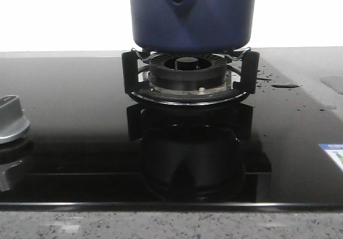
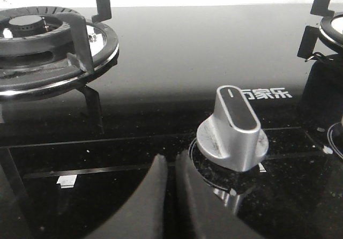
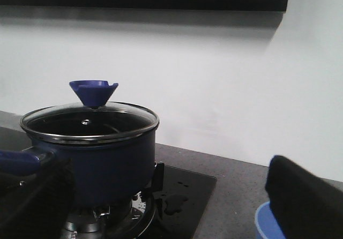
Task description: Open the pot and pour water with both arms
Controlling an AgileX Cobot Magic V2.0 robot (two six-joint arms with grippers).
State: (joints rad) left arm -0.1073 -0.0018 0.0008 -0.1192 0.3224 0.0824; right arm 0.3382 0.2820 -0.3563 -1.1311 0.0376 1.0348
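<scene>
Pot [image 3: 91, 158]: dark blue, seated on the pan supports of the burner [image 1: 186, 70], w/ its handle mount turned toward the front cam.
Lid [image 3: 89, 122]: glass, steel-rimmed, blue knob [image 3: 94, 91] on top; seen still in place on the pot, so nothing has been opened yet.
Water [image 1: 284, 84]: only drops and a thin puddle are seen, on the black glass hob [image 1: 80, 105] just right of the burner; whether any is inside the pot can't be told.
Left gripper [image 2: 171, 196]: fingers pressed together, nothing between them; held low over the hob, just beside the silver control knob [image 2: 233, 129], well apart from the pot.
Right gripper [image 3: 166, 196]: fingers spread wide, nothing held; pointed at the pot's right side, one finger overlapping the pot wall in its own cam, though contact can't be judged.
Blue item [image 3: 265, 223]: partly hidden behind a finger at the counter edge; prob. a cup or bowl.
Step judged: approach phase, lid removal not begun.
Next move, est.: the lid knob must be reached from above and gripped squarely, w/ the pot handle taken by the other arm.
</scene>
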